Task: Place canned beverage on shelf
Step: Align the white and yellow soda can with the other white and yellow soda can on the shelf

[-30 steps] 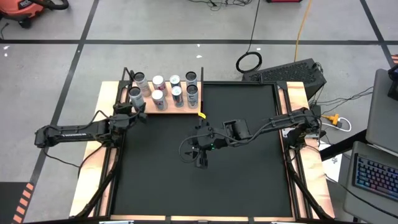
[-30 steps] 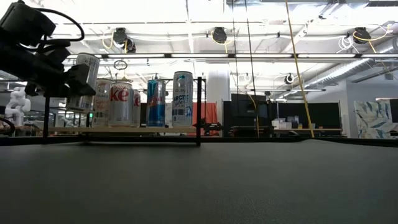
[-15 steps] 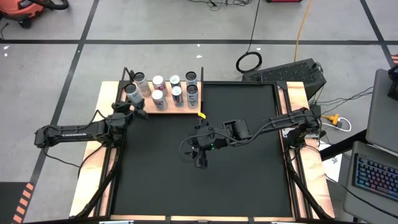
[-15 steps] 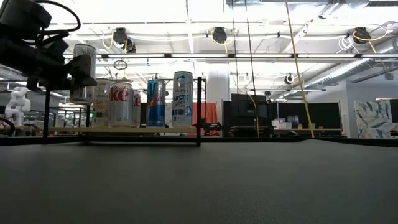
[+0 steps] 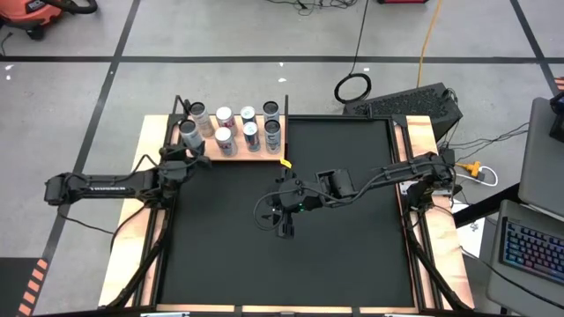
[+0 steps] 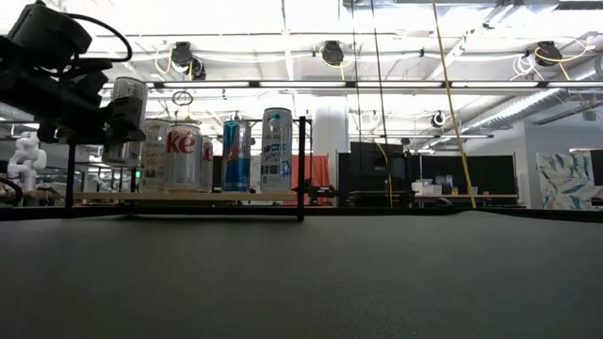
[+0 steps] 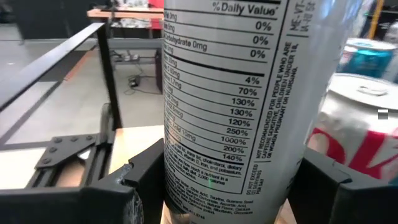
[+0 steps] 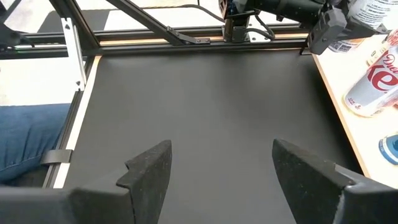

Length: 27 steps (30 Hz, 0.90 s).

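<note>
The shelf (image 5: 240, 156) is a light-wood board with black uprights at the table's far left; several cans (image 5: 249, 132) stand on it, also seen in the low view (image 6: 236, 155). My left gripper (image 5: 181, 160) is shut on a tall silver can (image 5: 188, 134) above the shelf's left end, which the low view shows too (image 6: 125, 121). My right gripper (image 5: 286, 222) is open and empty over the middle of the black mat, fingers apart in its wrist view (image 8: 217, 177). My left gripper pinches the silver can's lower body (image 7: 186, 186) between its two fingers (image 7: 146, 180), one on each side. The fingers come about level from the table's left side. The can stands nearly upright, lifted clear above the shelf board (image 6: 188, 197).
A red-and-white cola can (image 7: 354, 134) stands right beside the held can. Black frame rails (image 5: 167, 238) run along the table's left and right edges. The black mat (image 5: 352, 255) lies bare around my right gripper.
My left gripper has gone up a little with the silver can and then come back down about as far, staying over the shelf's left end. The can stays clear of the board.
</note>
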### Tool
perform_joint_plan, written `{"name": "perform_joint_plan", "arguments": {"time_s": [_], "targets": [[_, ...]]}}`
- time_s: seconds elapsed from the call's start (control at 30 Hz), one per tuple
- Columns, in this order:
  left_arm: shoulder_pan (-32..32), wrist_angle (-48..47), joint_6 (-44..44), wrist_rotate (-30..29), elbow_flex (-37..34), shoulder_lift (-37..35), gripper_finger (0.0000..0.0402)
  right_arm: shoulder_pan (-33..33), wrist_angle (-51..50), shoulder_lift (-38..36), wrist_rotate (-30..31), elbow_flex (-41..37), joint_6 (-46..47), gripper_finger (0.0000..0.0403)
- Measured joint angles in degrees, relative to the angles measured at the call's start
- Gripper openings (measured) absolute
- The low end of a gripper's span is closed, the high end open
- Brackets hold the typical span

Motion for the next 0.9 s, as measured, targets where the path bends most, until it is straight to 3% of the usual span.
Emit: {"name": "perform_joint_plan", "arguments": {"time_s": [0.27, 0.9], "targets": [[0.00, 0.12, -9.49, -1.56, -2.89, 4.16, 0.0247, 0.00, -0.46, 0.00, 0.00, 0.00, -0.13, 0.0258], [0.00, 4.29, -8.79, -2.36, -3.69, 7.54, 0.0247, 0.02, -0.42, 0.02, 0.00, 0.00, -1.35, 0.0258]]}}
